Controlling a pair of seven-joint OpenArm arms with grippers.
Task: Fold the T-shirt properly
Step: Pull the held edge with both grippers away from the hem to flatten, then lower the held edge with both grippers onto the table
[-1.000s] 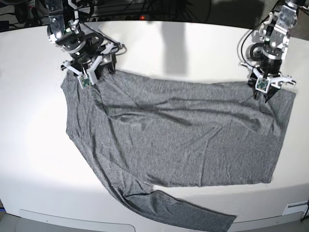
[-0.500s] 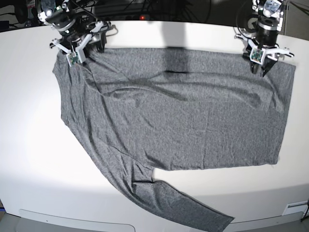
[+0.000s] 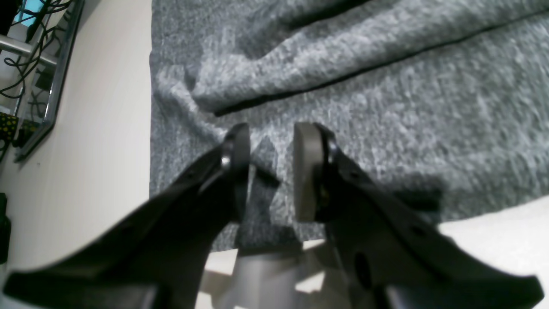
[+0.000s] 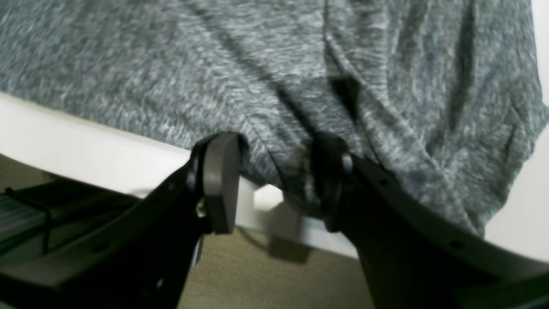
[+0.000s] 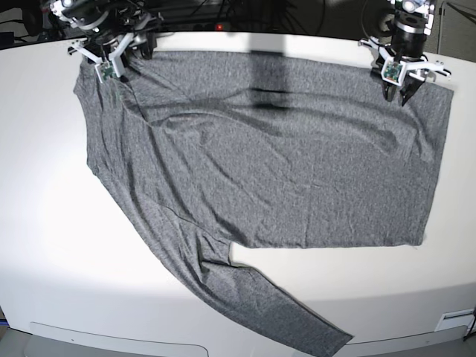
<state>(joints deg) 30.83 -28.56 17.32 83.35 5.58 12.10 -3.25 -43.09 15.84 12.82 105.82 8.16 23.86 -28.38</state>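
Note:
The grey T-shirt lies spread flat across the white table. One long sleeve runs toward the front edge. My left gripper is at the shirt's far right corner. In the left wrist view, the left gripper has its jaws a little apart over the shirt's hem. My right gripper is at the far left corner. In the right wrist view, the right gripper has its jaws wide apart, with the shirt's edge between them at the table's far rim.
The shirt's far edge lies close to the table's back rim, with floor beyond it. Cables and dark gear sit behind the table. Bare white table shows left of the shirt and along the front.
Both grippers moved toward the table's far edge and the shirt's top edge went with them, stretching the body flatter. The sleeve at the front slid slightly back.

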